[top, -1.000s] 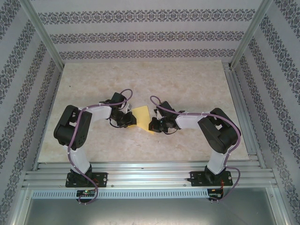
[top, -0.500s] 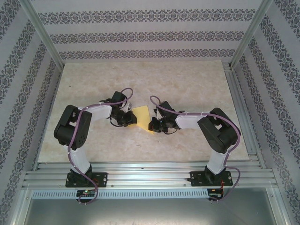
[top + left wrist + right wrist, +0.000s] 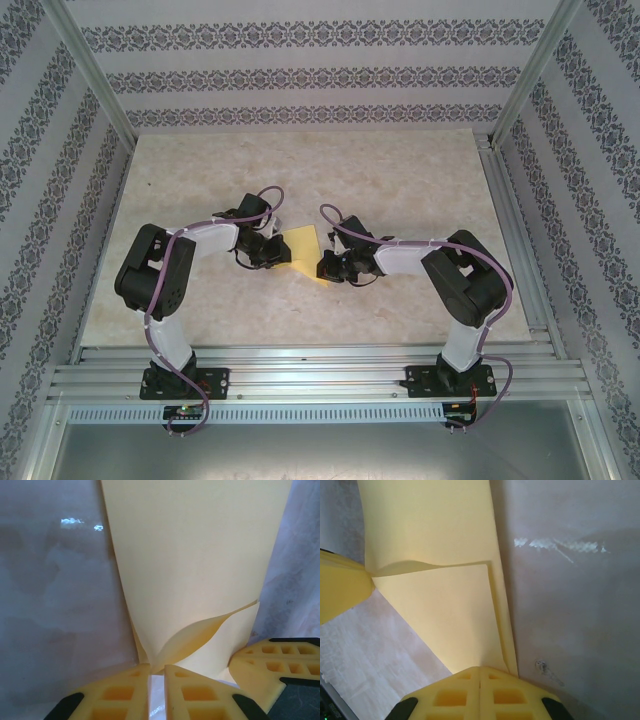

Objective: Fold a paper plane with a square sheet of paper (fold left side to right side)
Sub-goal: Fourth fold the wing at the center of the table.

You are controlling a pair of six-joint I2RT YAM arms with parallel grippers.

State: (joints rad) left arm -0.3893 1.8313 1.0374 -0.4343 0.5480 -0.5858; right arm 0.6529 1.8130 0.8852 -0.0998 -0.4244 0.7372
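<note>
Paper comes first: we see one thin mustard-yellow square sheet of paper (image 3: 305, 246). It lies on the pale marbled table (image 3: 400, 180), right between our two grippers. Our left gripper (image 3: 157, 669) has its two yellow fingers pressed almost together. They are closing on the folded paper edge nearest to them, and a little flap of paper curls up just past their tips. Our right gripper (image 3: 480, 671) has its fingers pressed tight together. The paper corner nearest to it runs in between them, so we think it pinches the sheet. We think the left side is already folded over to the right side. Next, we think the left gripper needs to close on the crease and then press the fold flat. We count one sheet, two grippers and one table.
</note>
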